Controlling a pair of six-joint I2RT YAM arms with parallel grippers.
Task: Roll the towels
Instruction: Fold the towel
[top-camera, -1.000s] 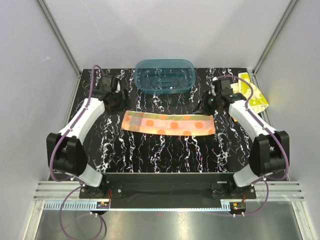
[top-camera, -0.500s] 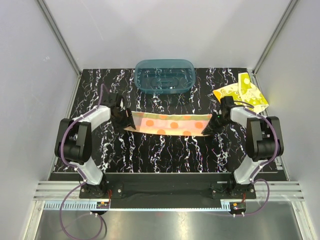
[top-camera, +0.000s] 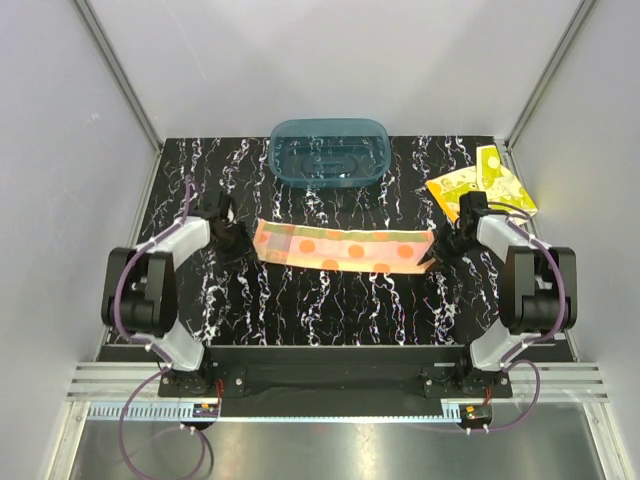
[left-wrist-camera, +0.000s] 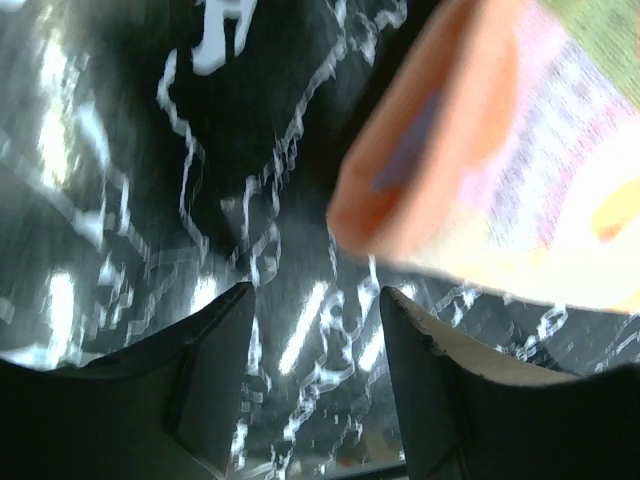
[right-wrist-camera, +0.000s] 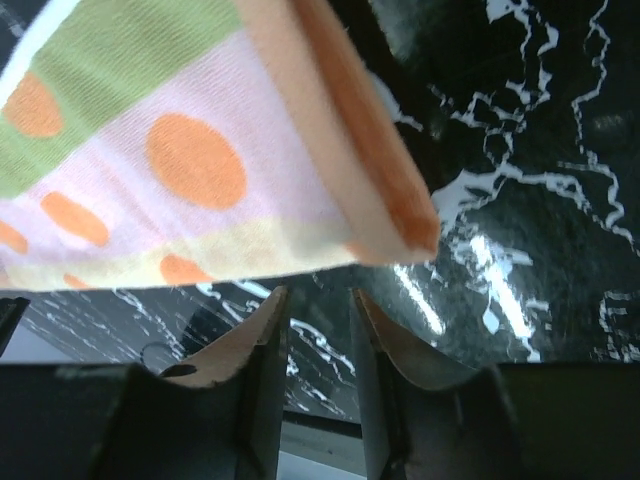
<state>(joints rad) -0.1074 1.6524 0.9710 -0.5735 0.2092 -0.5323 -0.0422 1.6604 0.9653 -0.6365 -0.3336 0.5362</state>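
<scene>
Dotted towel: the light pink, green and yellow cloth with big orange dots (top-camera: 345, 247) is seen folded into a long flat strip. It is laid across the middle of the black white-veined table (top-camera: 330, 310), with its right end slightly nearer the arm bases. No roll has been formed in it.

Yellow towel: the bright yellow cloth with pale green-white shapes (top-camera: 485, 185) is left loosely spread at the far right corner, only slightly apart from the strip.

Left gripper: the left gripper (left-wrist-camera: 315, 335) is placed low, just beside the strip's left end. Its jaws are held wide apart, and only table is seen between them.

Right gripper: the right gripper (right-wrist-camera: 318, 320) is placed just beside the strip's right end. Its fingers are parted by a narrow gap and nothing is held. The folded orange edge is seen just beyond the fingertips.

Tub: the teal translucent plastic tub (top-camera: 329, 152) is set at the far edge, behind the strip and apart from it.
</scene>
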